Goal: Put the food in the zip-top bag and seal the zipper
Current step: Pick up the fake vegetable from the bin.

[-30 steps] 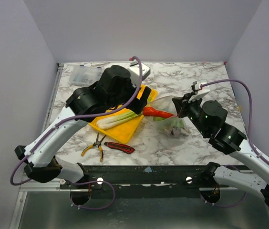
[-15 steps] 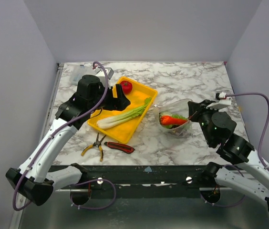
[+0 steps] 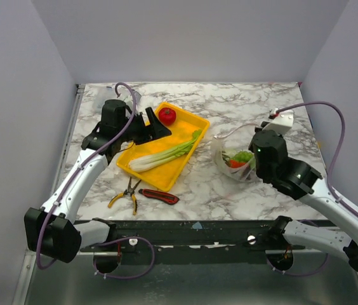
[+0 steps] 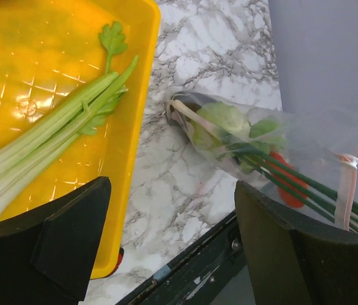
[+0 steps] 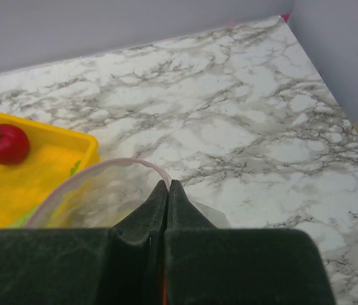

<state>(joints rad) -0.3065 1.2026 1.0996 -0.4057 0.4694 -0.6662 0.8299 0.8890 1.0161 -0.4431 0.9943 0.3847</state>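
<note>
The zip-top bag [image 3: 232, 160] lies on the marble right of the yellow tray [image 3: 162, 180], with a green cabbage [image 4: 225, 118] and an orange carrot [image 4: 288, 185] inside. My right gripper [image 5: 167, 185] is shut on the bag's pink zipper [image 5: 112, 164], holding the mouth up in an arc. My left gripper [image 3: 154, 124] hangs open over the tray's back left with nothing between its fingers [image 4: 71, 232]. In the tray lie a red tomato [image 3: 167, 115] and a white-green bunch of celery [image 3: 164, 155].
Yellow-handled pliers [image 3: 127, 192] and a red-black utility knife [image 3: 159, 196] lie in front of the tray near the table's front edge. A clear hard box [image 3: 110, 95] stands at the back left corner, partly behind the left arm.
The carrot, held by my left gripper at the bag's mouth, now lies inside the bag. The left arm has drawn back left over the tray. The right gripper has shifted, still gripping the bag's edge.
</note>
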